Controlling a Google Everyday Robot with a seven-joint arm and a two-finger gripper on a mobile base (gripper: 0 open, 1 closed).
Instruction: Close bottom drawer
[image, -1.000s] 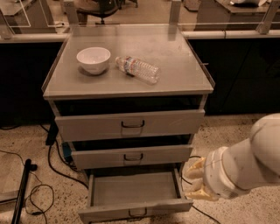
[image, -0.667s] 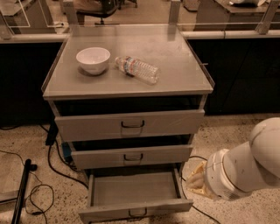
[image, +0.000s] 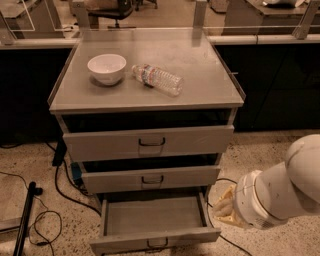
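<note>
The bottom drawer (image: 152, 216) of the grey metal cabinet stands pulled out. Its plain grey tray is empty, and its flat front (image: 120, 245) with a small dark loop handle (image: 157, 243) sits at the lower frame edge. My gripper (image: 223, 207) shows as a cream-coloured part at the end of my white arm (image: 280, 192). It is just right of the drawer's right side, near its back end and close to the floor. Most of the gripper is hidden by the arm.
The middle drawer (image: 150, 178) and top drawer (image: 150, 142) are slightly ajar. A white bowl (image: 106, 68) and a lying water bottle (image: 157, 80) rest on the cabinet top (image: 200, 75). Black cables (image: 65, 192) and a dark pole (image: 25, 220) lie on the floor at left.
My arm has stayed about in place. The gripper stays beside the drawer's right side. The drawer has not moved.
</note>
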